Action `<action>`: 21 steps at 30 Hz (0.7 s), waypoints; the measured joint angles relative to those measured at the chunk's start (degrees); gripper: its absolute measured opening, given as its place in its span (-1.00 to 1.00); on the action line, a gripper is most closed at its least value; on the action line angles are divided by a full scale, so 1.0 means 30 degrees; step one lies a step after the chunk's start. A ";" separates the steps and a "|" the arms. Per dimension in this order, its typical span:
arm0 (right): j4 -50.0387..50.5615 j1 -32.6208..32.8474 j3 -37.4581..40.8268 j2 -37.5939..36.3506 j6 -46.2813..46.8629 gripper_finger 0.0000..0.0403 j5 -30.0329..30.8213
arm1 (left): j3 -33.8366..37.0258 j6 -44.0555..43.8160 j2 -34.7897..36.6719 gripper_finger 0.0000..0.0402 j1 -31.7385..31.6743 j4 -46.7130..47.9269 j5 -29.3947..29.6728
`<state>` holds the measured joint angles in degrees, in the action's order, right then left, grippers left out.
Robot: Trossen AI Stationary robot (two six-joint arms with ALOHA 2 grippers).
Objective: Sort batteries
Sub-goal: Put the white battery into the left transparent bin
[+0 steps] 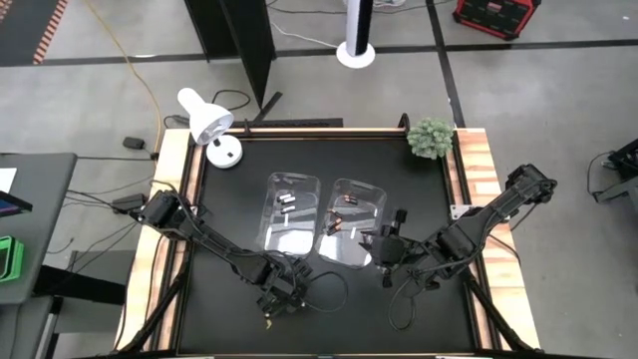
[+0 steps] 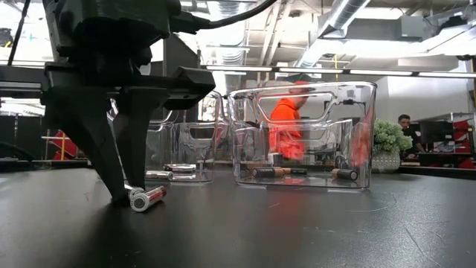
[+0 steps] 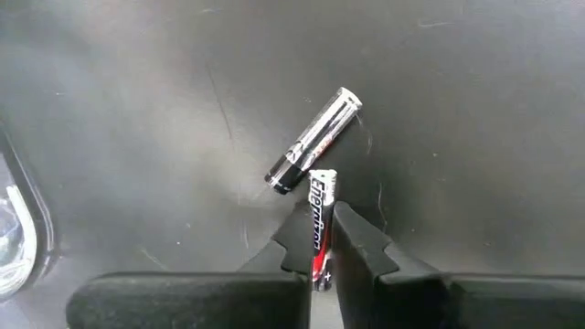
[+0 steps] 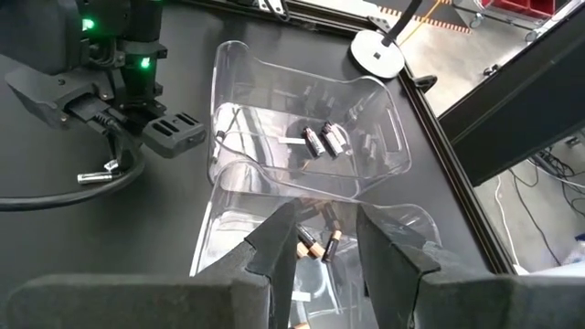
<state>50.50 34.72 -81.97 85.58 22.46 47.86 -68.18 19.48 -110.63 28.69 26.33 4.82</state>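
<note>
Reading "Energizer", battery (image 3: 320, 230), left end effector (image 3: 322, 239) clamped

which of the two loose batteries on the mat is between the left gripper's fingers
The Energizer-labelled battery, clamped by the left gripper. The silver one lies free beyond it.

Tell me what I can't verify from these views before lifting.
- High view: battery under left gripper too small, arm covers it.
- Left wrist: gripped battery, its lower end visible between the fingers.
- Low view: bin reflections blur battery count.
- Right gripper empty, over the bin.
</note>
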 joint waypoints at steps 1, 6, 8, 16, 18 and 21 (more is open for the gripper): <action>0.0007 0.0000 0.0000 0.0000 0.0000 -0.34 0.0000 | 0.0000 -0.0097 0.0000 -0.93 0.0000 0.0000 0.0007; 0.0006 0.0000 0.0000 0.0000 0.0007 -0.34 0.0000 | 0.0000 -0.0483 0.0000 -0.93 0.0000 -0.0053 0.0077; 0.0002 0.0000 0.0000 0.0000 0.0007 -0.34 0.0000 | 0.0000 -0.0521 0.0000 -0.93 0.0038 -0.0104 0.0119; -0.0004 0.0000 0.0000 0.0000 0.0007 -0.34 0.0000 | 0.0027 -0.0663 0.0402 -0.93 0.0087 -0.0197 0.0285; -0.0004 0.0000 0.0000 0.0000 0.0007 -0.34 0.0000 | 0.0068 -0.0663 0.0640 -0.93 0.0087 -0.0108 0.0319; -0.0001 0.0000 0.0000 0.0000 0.0007 -0.34 0.0000 | 0.0138 -0.0663 0.1053 -0.93 0.0095 0.0284 0.0302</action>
<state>50.50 34.72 -81.97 85.58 22.48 47.86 -67.77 17.50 -107.47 28.97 27.18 5.73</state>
